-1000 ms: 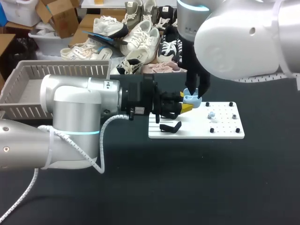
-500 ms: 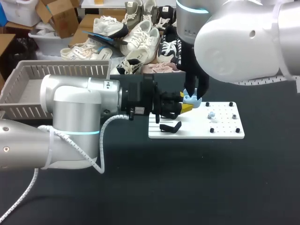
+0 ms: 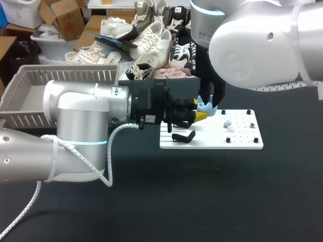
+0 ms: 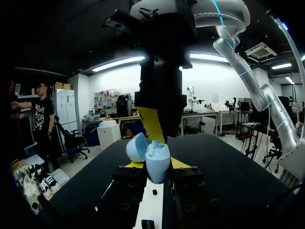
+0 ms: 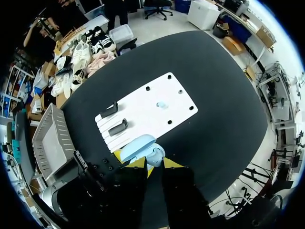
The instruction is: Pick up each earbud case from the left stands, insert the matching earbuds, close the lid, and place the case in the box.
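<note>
Two grippers meet above the left end of the white pegboard (image 3: 242,132), with the light-blue earbud case (image 4: 157,164) between them. Our left gripper (image 3: 200,115) comes in level from the table's left side and is clamped on the case. In its wrist view we see a yellow tip against each flank of the lower shell, so the jaws stand only as far apart as the shell is wide. The case is held upright above the board, with its lid (image 4: 136,147) swung open to one side.

Our right gripper (image 5: 155,163) hangs straight down from above, right at the open mouth of the case. It has hold of something there.

One loose light-blue earbud (image 3: 227,123) lies on the board near its middle, well apart from the case. Two black stands (image 5: 118,127) sit side by side at the board's slatted left end, and in the head view one of them shows just under our left gripper. Small black pegs (image 3: 256,140) stand at the corners of the board's right half.

The board lies on the black table (image 3: 227,201), nearer its far edge than its near one. A grey slatted basket (image 3: 30,83) stands at the table's far left corner, behind our left arm.
</note>
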### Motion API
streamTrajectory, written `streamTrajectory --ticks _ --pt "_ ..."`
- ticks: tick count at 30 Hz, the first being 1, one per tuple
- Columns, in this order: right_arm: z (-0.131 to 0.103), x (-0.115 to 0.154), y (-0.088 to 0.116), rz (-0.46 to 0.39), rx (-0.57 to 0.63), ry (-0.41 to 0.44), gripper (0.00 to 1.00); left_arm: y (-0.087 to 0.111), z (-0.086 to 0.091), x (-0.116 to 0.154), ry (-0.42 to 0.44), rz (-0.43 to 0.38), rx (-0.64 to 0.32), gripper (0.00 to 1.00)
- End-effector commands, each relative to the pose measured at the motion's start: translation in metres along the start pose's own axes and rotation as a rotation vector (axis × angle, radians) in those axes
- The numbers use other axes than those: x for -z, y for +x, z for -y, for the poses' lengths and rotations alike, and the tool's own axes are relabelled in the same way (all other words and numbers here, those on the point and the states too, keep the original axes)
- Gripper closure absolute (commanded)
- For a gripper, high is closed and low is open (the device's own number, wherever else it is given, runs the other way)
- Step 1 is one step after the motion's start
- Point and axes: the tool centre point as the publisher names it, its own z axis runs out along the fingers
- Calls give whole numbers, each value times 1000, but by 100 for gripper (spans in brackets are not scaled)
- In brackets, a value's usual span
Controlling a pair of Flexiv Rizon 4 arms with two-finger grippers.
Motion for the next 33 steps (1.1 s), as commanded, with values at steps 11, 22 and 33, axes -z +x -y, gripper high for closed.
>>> streamTrajectory --ticks 11,22,33 --pt "1 -3 1 -10 0 -10 100 1 1 0 -8 2 -2 100" --pt "3 -4 1 -15 2 -20 78 1 1 0 -8 2 -2 100" --pt "8 2 5 -6 9 -28 73 1 1 0 -8 2 -2 100"
